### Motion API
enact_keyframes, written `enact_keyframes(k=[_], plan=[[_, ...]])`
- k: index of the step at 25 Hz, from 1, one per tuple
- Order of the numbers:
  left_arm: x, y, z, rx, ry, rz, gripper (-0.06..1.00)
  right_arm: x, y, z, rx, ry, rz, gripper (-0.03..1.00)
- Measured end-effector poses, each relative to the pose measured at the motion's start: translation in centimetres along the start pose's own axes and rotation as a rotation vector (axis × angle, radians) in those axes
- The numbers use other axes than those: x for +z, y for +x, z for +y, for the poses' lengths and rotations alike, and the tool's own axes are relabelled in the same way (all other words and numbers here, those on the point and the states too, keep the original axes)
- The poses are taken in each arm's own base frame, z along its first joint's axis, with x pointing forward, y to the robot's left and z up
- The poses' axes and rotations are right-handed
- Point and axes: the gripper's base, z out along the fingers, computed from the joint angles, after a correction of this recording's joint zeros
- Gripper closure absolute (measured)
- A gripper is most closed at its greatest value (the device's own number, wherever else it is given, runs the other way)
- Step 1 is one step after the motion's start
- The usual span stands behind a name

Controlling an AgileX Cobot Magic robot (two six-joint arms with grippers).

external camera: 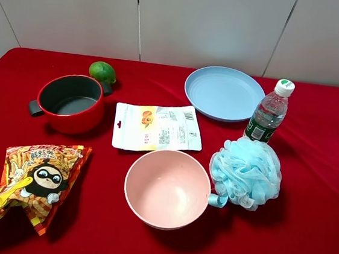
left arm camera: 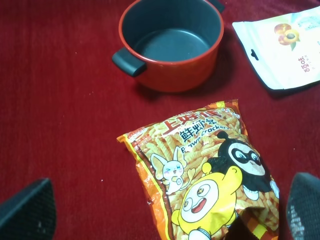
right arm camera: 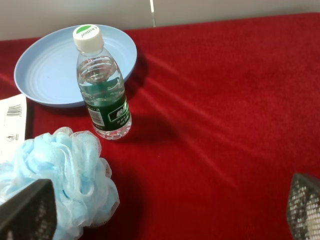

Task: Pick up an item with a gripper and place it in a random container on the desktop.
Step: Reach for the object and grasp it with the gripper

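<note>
Right tool (right arm camera: 166, 207) well above pouf, not touching.

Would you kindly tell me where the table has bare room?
Bare cloth lies right of the water bottle and bath pouf, and at the front between the snack bag and pink bowl. The middle is crowded around the white pouch.

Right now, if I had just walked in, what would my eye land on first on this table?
The bright red cloth covering the whole table hits you first. Against it, a fluffy light blue bath pouf sits right of centre, beside a pale pink bowl, and an orange snack bag with cartoon figures lies at the front left.
</note>
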Motion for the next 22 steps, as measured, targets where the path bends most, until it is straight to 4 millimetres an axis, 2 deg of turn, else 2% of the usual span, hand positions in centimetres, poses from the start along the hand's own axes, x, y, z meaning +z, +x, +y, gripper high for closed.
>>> enact_keyframes(k=[22], plan=[[0.0,0.0,0.0,0.0,0.0,0.0,0.04,0.0,0.0,0.0,0.0,0.0,0.0,0.28]])
